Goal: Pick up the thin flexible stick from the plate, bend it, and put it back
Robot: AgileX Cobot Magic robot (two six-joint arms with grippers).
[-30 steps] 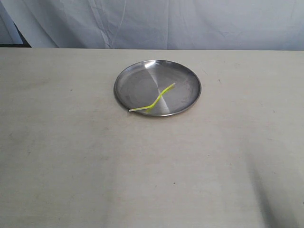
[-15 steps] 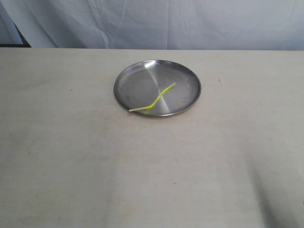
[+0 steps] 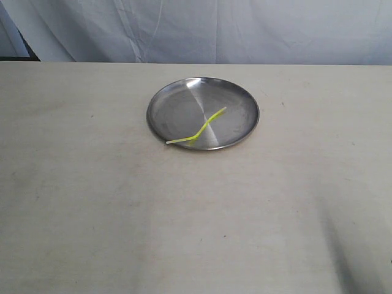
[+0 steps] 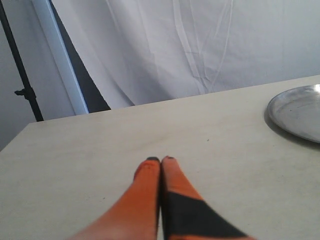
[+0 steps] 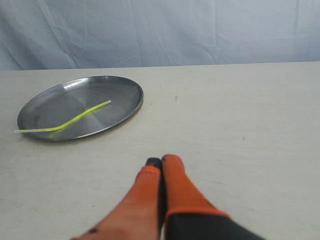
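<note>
The thin yellow-green stick [image 3: 197, 130] lies kinked on the steel plate [image 3: 177, 104], one end poking over the plate's near-left rim. The right wrist view shows the same stick [image 5: 70, 121] bent on the plate [image 5: 107, 90]. My right gripper [image 5: 161, 161] is shut with nothing in it, over bare table well short of the plate. My left gripper [image 4: 160, 160] is also shut and empty, far from the plate [image 4: 295, 112], whose edge shows at the side of its view. Neither gripper appears in the exterior view.
A pale tabletop [image 3: 184, 214] stretches around the plate. White cloth [image 3: 245, 30] hangs behind the table's far edge. A dark stand [image 4: 22, 90] rises beyond the table corner in the left wrist view.
</note>
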